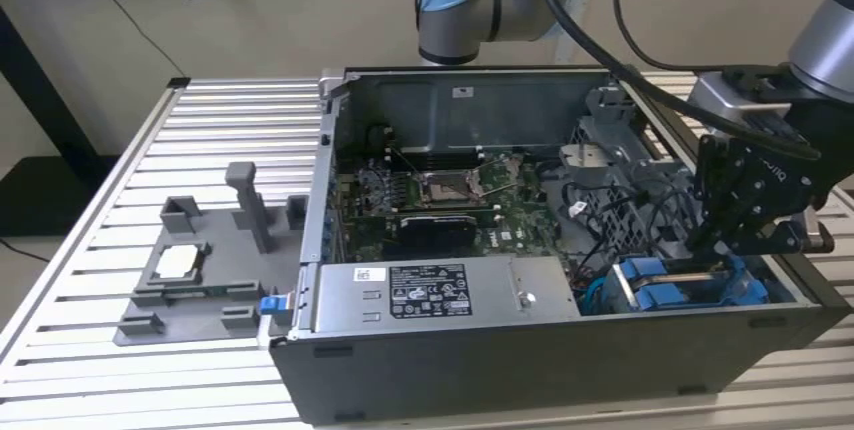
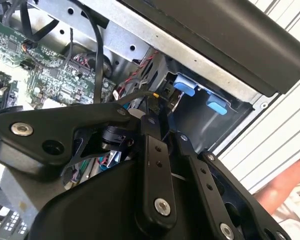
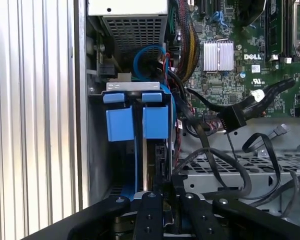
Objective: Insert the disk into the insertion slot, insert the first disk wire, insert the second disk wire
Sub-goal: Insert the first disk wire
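Both wrist views show the gripper (image 3: 162, 185) with its jaws narrow, closed on the connector of a black disk wire at the near end of the disk (image 3: 156, 157). The first wrist view gives the disk most plainly. It stands on edge in the slot (image 3: 135, 86) between two blue tabs (image 3: 120, 122), with a blue rail along one side. Its long axis runs straight into the cage, in line with the gripper.

The second wrist view adds a black wire (image 2: 97, 60) hanging by the motherboard (image 2: 55, 80), and part of a hand (image 2: 285, 185) outside the case.

The exterior view sets the slot at the near corner of the case (image 1: 534, 370) on the exterior view's right. It is just beside the power supply (image 1: 427, 295), and a grey fixture (image 1: 200, 270) lies well apart on the table (image 1: 240, 100).
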You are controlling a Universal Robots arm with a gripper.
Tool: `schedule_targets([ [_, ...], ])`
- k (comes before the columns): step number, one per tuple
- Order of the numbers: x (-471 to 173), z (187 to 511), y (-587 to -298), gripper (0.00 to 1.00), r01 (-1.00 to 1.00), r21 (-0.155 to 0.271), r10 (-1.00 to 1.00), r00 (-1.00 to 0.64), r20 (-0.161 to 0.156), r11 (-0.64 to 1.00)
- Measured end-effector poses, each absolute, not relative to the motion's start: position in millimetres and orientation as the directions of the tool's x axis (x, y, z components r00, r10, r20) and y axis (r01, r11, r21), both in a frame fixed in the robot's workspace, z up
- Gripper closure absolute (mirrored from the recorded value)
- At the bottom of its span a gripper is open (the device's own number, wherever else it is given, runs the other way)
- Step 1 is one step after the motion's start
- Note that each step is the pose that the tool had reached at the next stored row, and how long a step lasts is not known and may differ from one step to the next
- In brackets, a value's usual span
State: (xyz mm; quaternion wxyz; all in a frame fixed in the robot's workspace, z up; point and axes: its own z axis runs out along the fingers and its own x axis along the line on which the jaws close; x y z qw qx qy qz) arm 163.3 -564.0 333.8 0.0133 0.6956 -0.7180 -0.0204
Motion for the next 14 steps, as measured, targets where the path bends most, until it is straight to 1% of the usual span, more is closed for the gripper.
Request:
schedule_targets([
  [11,163.1,332.0,-564.0,0.81,-0.998,0.048,-0.999,-0.032,-0.010,0.031],
  [13,162.9,331.6,-564.0,0.80,-0.998,0.048,-0.999,-0.032,-0.010,0.031],
  [14,162.9,331.7,-564.0,0.73,-0.998,0.048,-0.999,-0.032,-0.010,0.031],
])
